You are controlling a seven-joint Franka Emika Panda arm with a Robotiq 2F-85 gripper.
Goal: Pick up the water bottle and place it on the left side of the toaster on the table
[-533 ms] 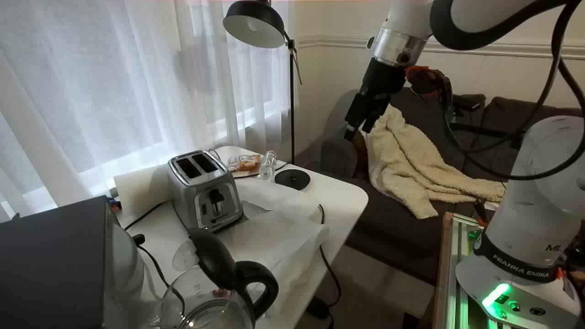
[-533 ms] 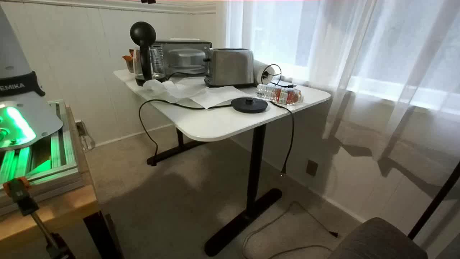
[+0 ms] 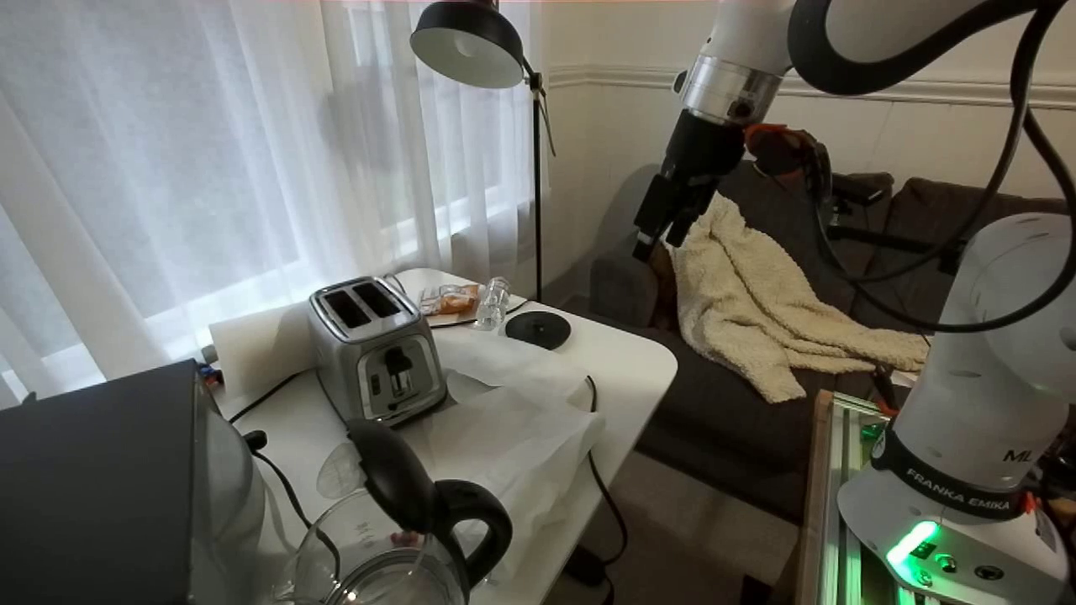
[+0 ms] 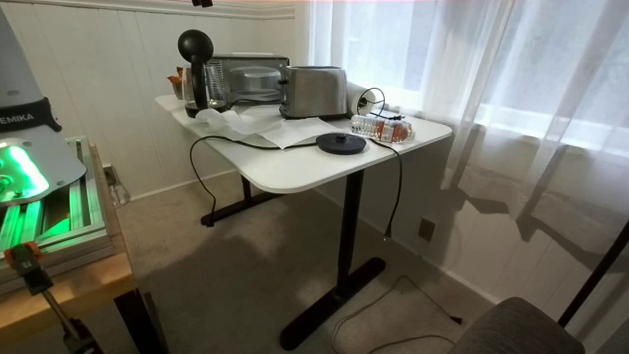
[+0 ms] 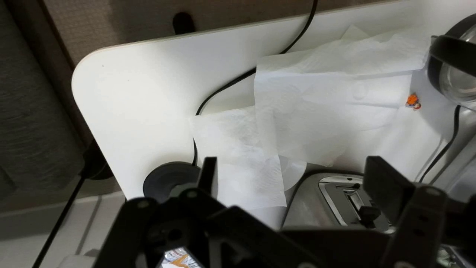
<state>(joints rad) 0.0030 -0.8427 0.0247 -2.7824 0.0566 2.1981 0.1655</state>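
The water bottle, clear plastic with an orange-red label, lies on its side near the table's edge in both exterior views (image 3: 493, 304) (image 4: 383, 129). In the wrist view only a patch of its label (image 5: 180, 258) seems to show through the gripper's linkage. The steel toaster (image 3: 378, 357) stands upright beside it on the white table (image 3: 626, 357); both also show in the other views: toaster (image 4: 317, 93) (image 5: 312, 204), table (image 4: 280, 172) (image 5: 148, 93). My gripper (image 3: 658, 242) is open and empty, well above the table and apart from the bottle; its fingers (image 5: 292, 160) are wide apart.
A black round base (image 3: 538, 330) lies beside the bottle. A glass kettle (image 3: 412, 538) and a dark toaster oven (image 3: 92, 479) stand at the other end. White paper sheets (image 3: 504, 420) and black cords lie on the table. A paper roll (image 3: 261, 349) lies behind the toaster. A lamp (image 3: 471, 42) stands beyond.
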